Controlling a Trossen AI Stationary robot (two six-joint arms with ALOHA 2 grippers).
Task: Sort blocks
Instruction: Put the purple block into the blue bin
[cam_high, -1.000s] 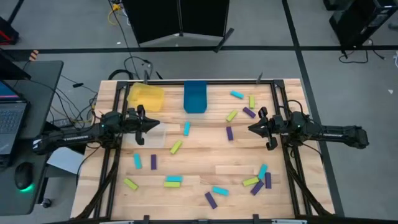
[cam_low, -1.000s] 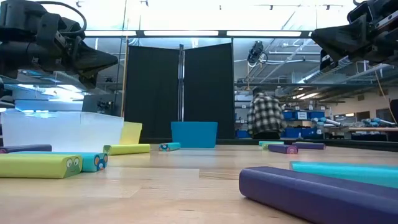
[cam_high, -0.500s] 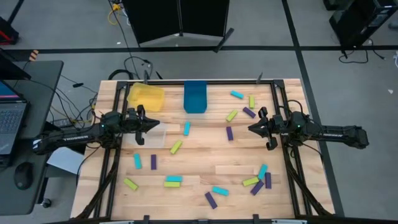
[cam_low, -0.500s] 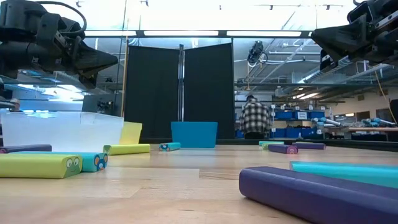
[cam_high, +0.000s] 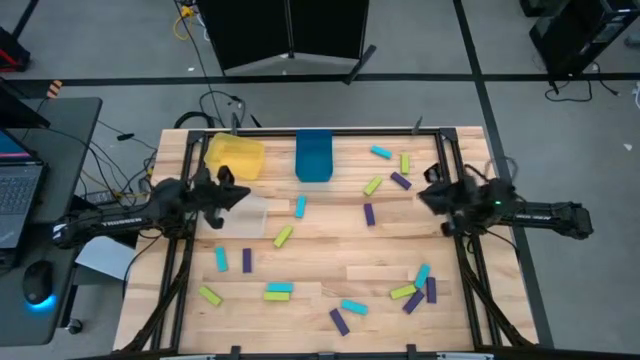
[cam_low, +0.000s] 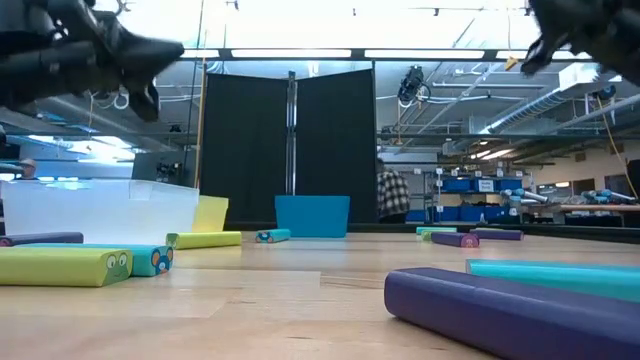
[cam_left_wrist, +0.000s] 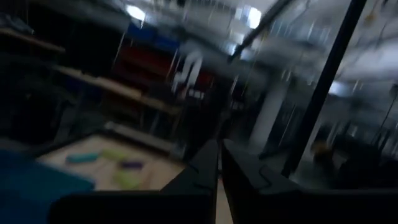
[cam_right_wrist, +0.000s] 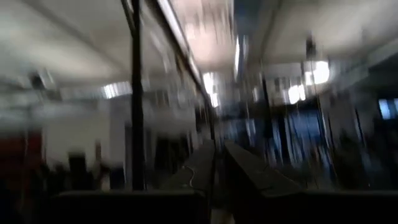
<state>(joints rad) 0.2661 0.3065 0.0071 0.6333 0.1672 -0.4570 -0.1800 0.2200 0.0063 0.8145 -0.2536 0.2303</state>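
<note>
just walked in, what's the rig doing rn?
Block sorting, and nothing is sorted yet. Lime, teal and purple blocks lie scattered across the wooden table. The yellow bin, blue bin and clear bin show no blocks inside from above. The left gripper hangs above the clear bin, shut and holding nothing. The right gripper hangs at the table's right side, fingers close together, also carrying nothing.
</note>
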